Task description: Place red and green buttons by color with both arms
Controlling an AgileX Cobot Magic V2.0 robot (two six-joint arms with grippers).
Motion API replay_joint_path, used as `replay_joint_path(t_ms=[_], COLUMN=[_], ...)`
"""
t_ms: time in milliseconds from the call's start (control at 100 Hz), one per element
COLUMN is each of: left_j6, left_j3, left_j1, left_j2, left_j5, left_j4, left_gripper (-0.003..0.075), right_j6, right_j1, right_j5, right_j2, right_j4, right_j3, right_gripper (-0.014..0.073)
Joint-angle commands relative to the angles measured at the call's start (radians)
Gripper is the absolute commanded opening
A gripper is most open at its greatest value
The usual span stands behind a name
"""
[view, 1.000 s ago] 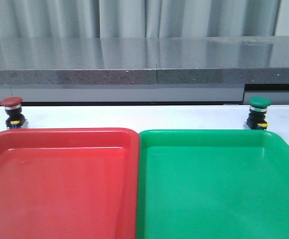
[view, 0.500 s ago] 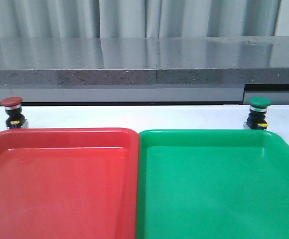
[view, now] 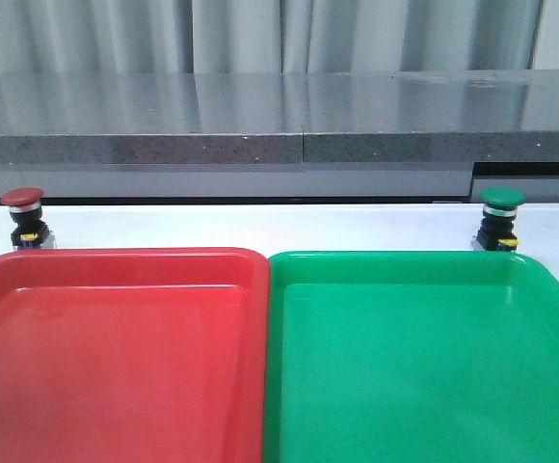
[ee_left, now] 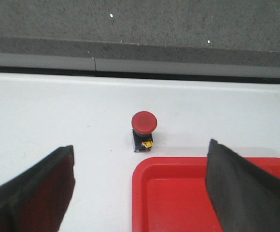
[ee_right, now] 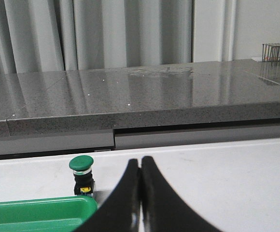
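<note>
Red button: upright on the white surface, red mushroom cap, black body, yellow tab; ahead of the spread left gripper, untouched.
Green button: upright, green cap, same build; beside the closed right gripper, apart from it.

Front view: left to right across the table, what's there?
red button → red tray → green tray → green button. Both buttons stand upright on the white table just behind their trays' far outer corners; neither is in a tray yet.
</note>
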Motion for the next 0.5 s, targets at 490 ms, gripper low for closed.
replay_joint_path(t_ms=[490], left_j6=[-0.007], left_j3=[-0.573], left_j1=[0.002], left_j2=[0.65], left_j5=[0.332], left_j4=[-0.077], left_gripper=[0.0546], right_j6=[-0.002], right_j1=[-0.007], right_j5=[-0.087], right_j2=[-0.018], right_j4=[0.0], right_j3=[-0.019], right_gripper=[-0.0057])
